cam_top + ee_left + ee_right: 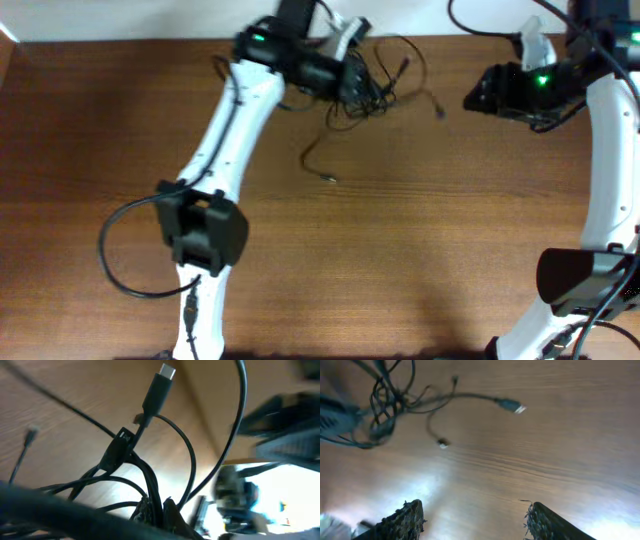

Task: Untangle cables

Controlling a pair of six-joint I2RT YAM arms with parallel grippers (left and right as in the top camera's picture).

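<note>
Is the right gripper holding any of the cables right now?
No: in the right wrist view the right gripper is open over bare table, and the cables lie well ahead of it.

Overhead: L fingers (356, 88) at the cables (378, 78), R fingers (478, 98) apart from them.
Wood worktop (420, 250) w/ both arms reaching to its far edge. L arm (235, 120) runs up diagonally; its fingers are shut, tips buried in the L side of the black bunch, cords touching them. Loops fan out beyond the L fingertips, twd the R fingers. One thin strand (305, 155) drops from the bunch on the L arm's base side, ending in a small plug (328, 178) flat on the wood. Another plug end (440, 110) lies btwn the two sets of fingers, nearer the R ones, not touching. R fingers point at the bunch, well clear of it; their gap can't be read from above.
</note>
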